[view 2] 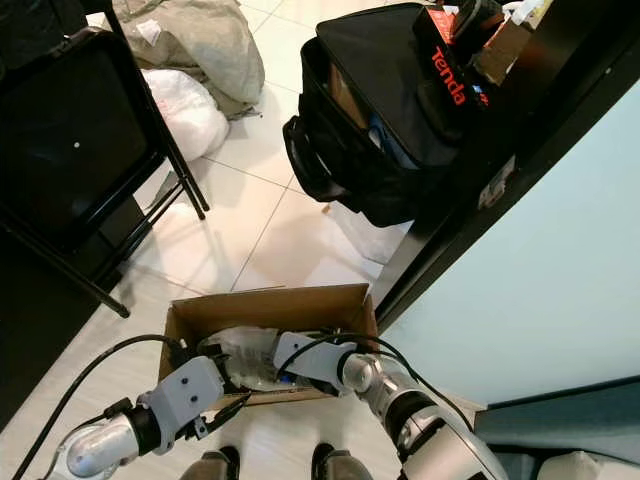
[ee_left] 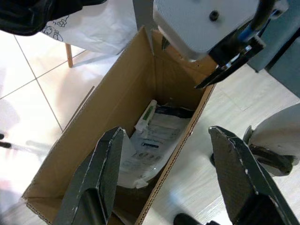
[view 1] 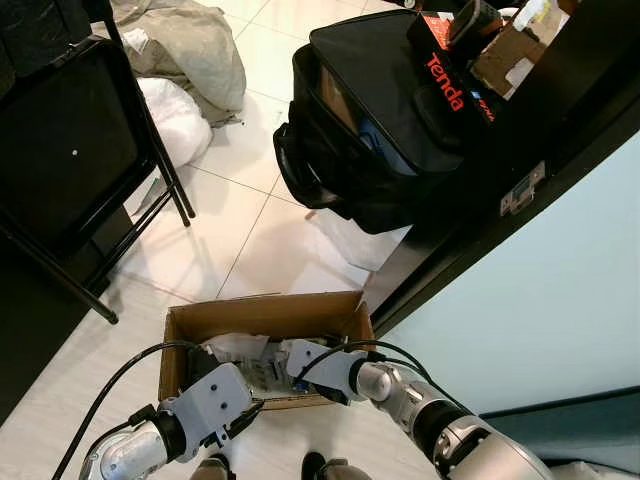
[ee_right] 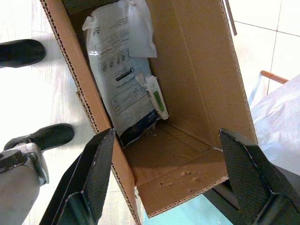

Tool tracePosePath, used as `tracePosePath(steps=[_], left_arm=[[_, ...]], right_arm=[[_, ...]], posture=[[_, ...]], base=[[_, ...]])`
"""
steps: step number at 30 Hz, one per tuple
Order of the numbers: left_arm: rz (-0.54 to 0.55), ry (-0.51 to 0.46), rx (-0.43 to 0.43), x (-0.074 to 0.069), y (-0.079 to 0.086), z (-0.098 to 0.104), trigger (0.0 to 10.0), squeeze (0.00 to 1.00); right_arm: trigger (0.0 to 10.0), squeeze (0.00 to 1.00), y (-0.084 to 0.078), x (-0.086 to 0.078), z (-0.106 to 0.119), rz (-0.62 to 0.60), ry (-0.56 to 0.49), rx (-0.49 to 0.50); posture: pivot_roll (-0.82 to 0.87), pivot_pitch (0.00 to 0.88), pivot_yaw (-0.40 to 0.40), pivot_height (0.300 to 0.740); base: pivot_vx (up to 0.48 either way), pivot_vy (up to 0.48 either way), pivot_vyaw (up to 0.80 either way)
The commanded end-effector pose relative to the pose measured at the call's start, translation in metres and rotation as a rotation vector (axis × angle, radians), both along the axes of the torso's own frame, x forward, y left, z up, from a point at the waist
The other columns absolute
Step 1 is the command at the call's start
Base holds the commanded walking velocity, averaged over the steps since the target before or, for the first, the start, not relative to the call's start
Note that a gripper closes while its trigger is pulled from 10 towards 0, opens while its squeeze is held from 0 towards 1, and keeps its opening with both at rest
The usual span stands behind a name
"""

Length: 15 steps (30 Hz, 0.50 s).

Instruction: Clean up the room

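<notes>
An open cardboard box (view 1: 262,315) lies on the tiled floor at my feet. Inside it are a white printed mailer bag (ee_right: 122,79) and a small white and green tube (ee_right: 156,97); the bag (ee_left: 150,145) and tube (ee_left: 144,117) appear again in the left wrist view. My left gripper (ee_left: 166,133) hangs open above the box's near left end, with nothing between its fingers. Open too, my right gripper (ee_right: 167,136) hovers over the box's right half, above the bag, holding nothing. The right wrist's white housing (ee_left: 206,23) faces the left gripper across the box.
A black bag with a red-lettered Tenda box on it sags off a dark cabinet edge (view 1: 500,200) beyond the box. A black folding chair (view 1: 70,150) stands at the left, with white bags (view 1: 175,115) and a grey sack (view 1: 190,40) behind it. My feet (view 1: 320,468) stand just short of the box's near side.
</notes>
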<state>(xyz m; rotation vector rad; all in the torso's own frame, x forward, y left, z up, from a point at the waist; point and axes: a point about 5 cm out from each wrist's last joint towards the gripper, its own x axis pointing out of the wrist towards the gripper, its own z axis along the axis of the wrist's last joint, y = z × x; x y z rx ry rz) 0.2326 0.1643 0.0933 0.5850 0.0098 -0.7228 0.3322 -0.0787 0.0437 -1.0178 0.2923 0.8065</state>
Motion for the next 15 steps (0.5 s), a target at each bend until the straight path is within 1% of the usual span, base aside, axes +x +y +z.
tracePosePath(steps=[1, 2, 3, 4, 5, 6, 7, 8, 9, 15], left_arm=[[0.013, 0.036, 0.025, -0.005, 0.001, -0.011, 10.0, 0.00], [0.013, 0.036, 0.025, -0.005, 0.001, -0.011, 10.0, 0.00], [0.067, 0.037, 0.012, 0.000, 0.002, -0.014, 10.0, 0.00], [0.158, 0.055, -0.011, 0.007, 0.004, -0.018, 10.0, 0.00], [0.158, 0.055, -0.011, 0.007, 0.004, -0.018, 10.0, 0.00], [0.257, 0.084, -0.050, 0.013, 0.005, -0.024, 10.0, 0.00], [0.331, 0.105, -0.083, 0.018, 0.005, -0.028, 10.0, 0.00], [0.331, 0.105, -0.083, 0.018, 0.005, -0.028, 10.0, 0.00], [0.396, 0.131, -0.108, 0.022, 0.004, -0.033, 10.0, 0.00], [0.396, 0.131, -0.108, 0.022, 0.004, -0.033, 10.0, 0.00]], right_arm=[[10.0, 0.00, -0.008, -0.007, -0.012, -0.025, 0.042, -0.018], [10.0, 0.00, -0.008, -0.007, -0.012, -0.025, 0.042, -0.018], [10.0, 0.00, -0.009, -0.006, -0.010, -0.064, 0.051, 0.022], [10.0, 0.00, -0.013, -0.003, -0.009, -0.144, 0.067, 0.088], [10.0, 0.00, -0.013, -0.003, -0.009, -0.144, 0.067, 0.088], [10.0, 0.00, -0.016, -0.001, -0.008, -0.229, 0.092, 0.162], [10.0, 0.00, -0.020, 0.000, -0.008, -0.311, 0.113, 0.232], [10.0, 0.00, -0.020, 0.000, -0.008, -0.311, 0.113, 0.232], [10.0, 0.00, -0.024, 0.001, -0.008, -0.407, 0.148, 0.326], [10.0, 0.00, -0.024, 0.001, -0.008, -0.407, 0.148, 0.326]], posture=[[0.10, 0.368, -0.153, 0.740], [0.10, 0.368, -0.153, 0.740], [0.08, 0.340, -0.153, 0.740], [0.07, 0.312, -0.148, 0.740], [0.07, 0.312, -0.148, 0.740], [0.06, 0.277, -0.141, 0.740], [0.05, 0.252, -0.135, 0.740], [0.05, 0.252, -0.135, 0.740], [0.04, 0.211, -0.121, 0.740], [0.04, 0.211, -0.121, 0.740]], base=[[0.000, 0.000, 0.00], [0.000, 0.000, 0.00], [0.000, 0.000, 0.00], [0.000, 0.000, 0.00], [0.000, 0.000, 0.00], [0.000, 0.000, 0.00], [0.000, 0.000, 0.00], [0.000, 0.000, 0.00], [0.000, 0.000, 0.00], [0.000, 0.000, 0.00]])
